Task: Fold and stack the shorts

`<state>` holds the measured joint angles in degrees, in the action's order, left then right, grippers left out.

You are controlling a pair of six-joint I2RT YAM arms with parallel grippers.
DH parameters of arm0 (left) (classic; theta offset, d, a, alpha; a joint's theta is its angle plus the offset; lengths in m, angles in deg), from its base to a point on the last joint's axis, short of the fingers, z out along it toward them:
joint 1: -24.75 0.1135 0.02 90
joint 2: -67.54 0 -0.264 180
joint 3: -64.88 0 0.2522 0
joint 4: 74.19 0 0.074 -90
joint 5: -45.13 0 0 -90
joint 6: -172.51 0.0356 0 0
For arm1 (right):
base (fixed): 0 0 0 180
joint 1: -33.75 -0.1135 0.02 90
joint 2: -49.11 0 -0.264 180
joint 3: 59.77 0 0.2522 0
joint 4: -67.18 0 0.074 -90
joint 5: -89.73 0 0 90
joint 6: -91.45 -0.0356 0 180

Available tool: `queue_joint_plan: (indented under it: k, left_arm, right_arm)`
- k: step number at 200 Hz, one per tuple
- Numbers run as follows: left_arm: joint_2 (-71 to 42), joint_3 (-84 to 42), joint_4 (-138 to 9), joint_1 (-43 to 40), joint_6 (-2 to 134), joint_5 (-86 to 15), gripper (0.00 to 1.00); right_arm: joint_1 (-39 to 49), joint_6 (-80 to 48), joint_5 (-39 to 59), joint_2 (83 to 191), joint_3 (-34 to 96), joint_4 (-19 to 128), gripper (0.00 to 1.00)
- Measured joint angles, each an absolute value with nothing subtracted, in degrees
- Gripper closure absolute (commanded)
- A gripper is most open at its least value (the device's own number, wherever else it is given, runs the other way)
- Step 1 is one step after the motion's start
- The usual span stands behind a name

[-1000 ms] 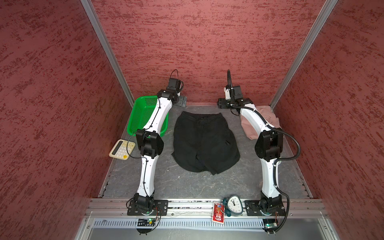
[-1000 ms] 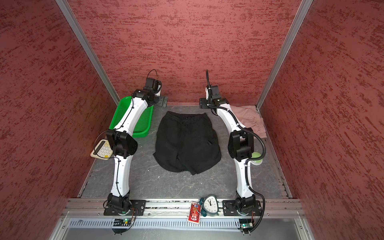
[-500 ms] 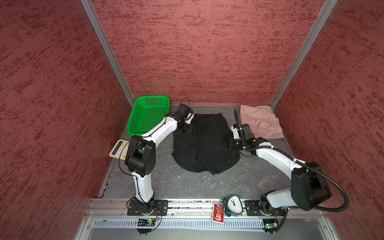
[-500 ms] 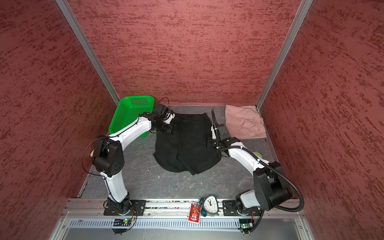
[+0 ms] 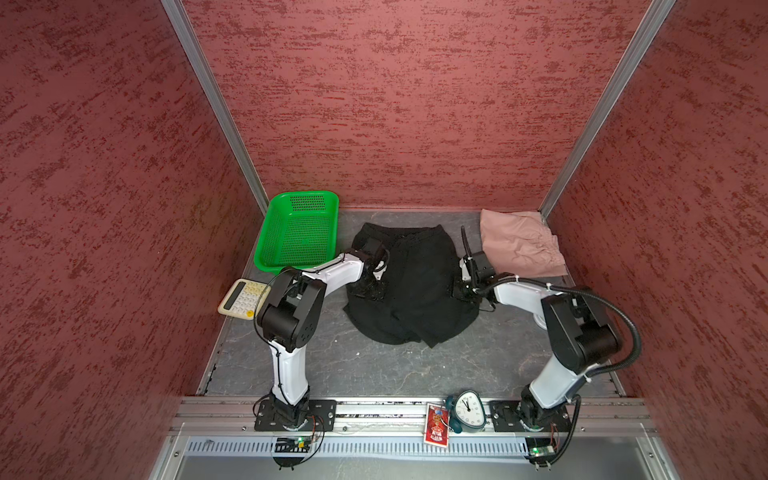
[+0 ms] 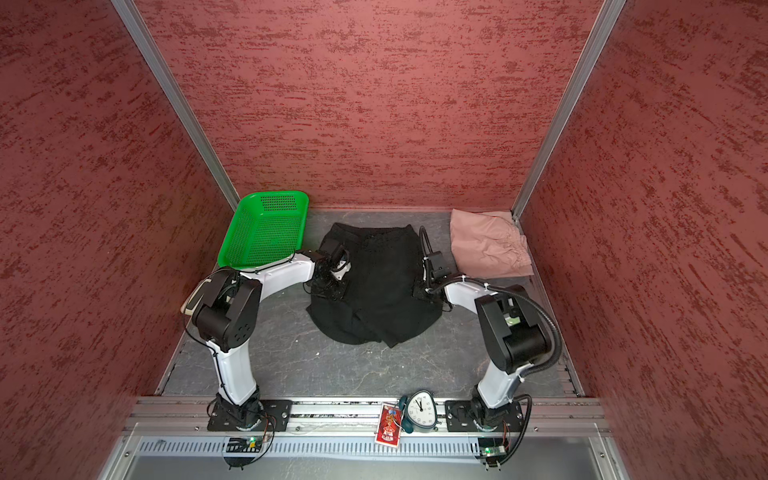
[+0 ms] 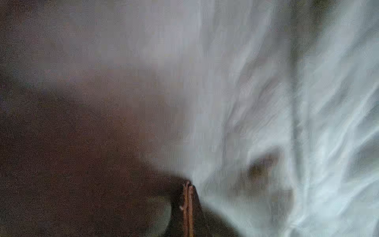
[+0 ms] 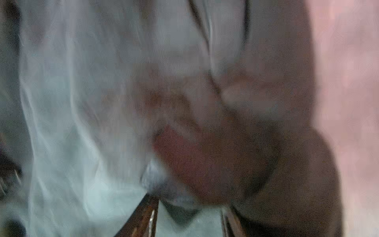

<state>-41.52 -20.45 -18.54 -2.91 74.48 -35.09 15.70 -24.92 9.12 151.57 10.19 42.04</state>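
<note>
Left gripper (image 5: 368,288) lowered onto black shorts (image 5: 417,291), grey tabletop (image 5: 374,365), red walls (image 5: 395,104)

The left arm (image 5: 332,270) and right arm (image 5: 519,293) have glossy white link shells joined by bulky black joint housings. Each stands on a black base plate (image 5: 295,415) fastened with screws. A thick corrugated black hose (image 5: 636,338) loops beside the right arm, whose shell carries white cable ties; thin black cable runs along the left. The left gripper (image 7: 188,185) and right gripper (image 8: 187,203) have dark jaws edged rust-brown. A small board (image 5: 292,445) below each base shows a green light.
</note>
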Motion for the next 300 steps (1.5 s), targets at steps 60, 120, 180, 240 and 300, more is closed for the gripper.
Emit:
queue_joint_plan:
  k: [60, 120, 180, 240, 300]
  left_arm:
    - [-37.98, -15.62, -22.65, -12.05, 67.84, -29.01, 1.0]
    - [-32.86, -21.94, -23.44, -18.93, 62.94, -26.87, 0.36]
    - [-31.79, -32.13, -24.82, -7.61, 67.14, -29.93, 0.41]
    - [-37.43, -20.98, -20.23, -9.43, 69.52, -32.03, 0.78]
    - [-39.9, -18.73, -22.59, -12.68, 68.89, -27.92, 0.97]
  right_arm:
    - [16.77, -21.88, 11.2, 172.86, 37.49, 44.47, 0.45]
    - [16.88, -16.48, 12.09, 179.06, 55.55, 39.79, 0.33]
    - [17.93, -14.95, 9.3, 143.57, 28.55, 36.12, 0.3]
    - [16.8, -22.03, 13.8, 120.95, -2.0, 26.0, 0.3]
    - [10.31, -37.07, 18.76, 115.55, -21.74, 38.28, 0.37]
